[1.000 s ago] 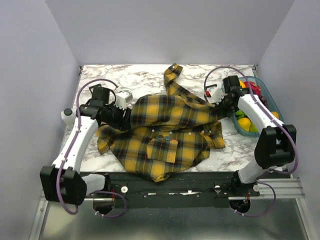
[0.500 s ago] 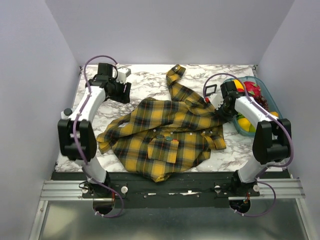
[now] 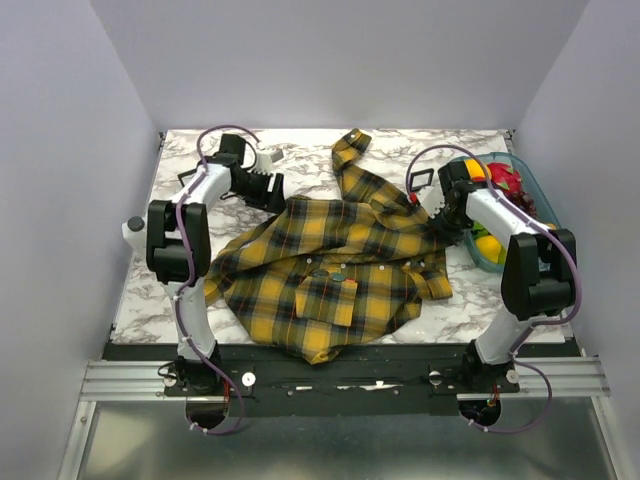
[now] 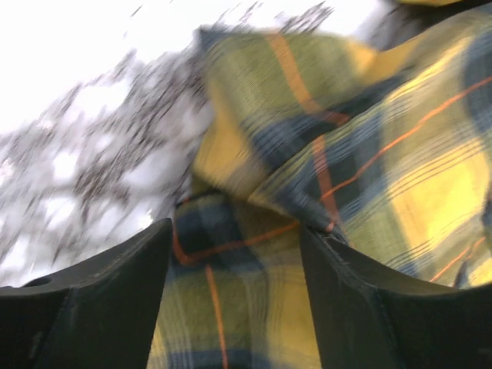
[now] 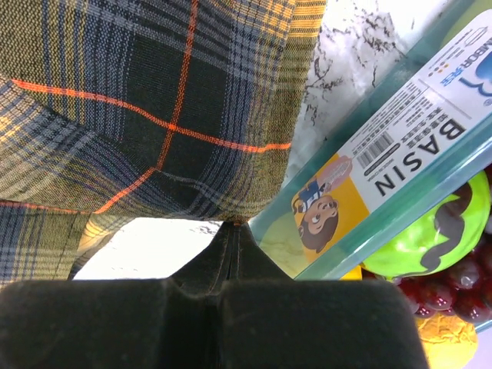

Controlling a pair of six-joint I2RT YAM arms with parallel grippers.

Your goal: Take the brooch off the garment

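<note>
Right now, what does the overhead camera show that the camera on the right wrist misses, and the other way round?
Only the overhead view shows the whole plaid shirt, the small teal brooch near its chest pocket, and the left pincer at the shirt's upper edge. Only the right wrist view shows the right pincer closed on the shirt's edge, and the printed BASIN label. Both show the shirt, the teal basin and the marble table.
</note>
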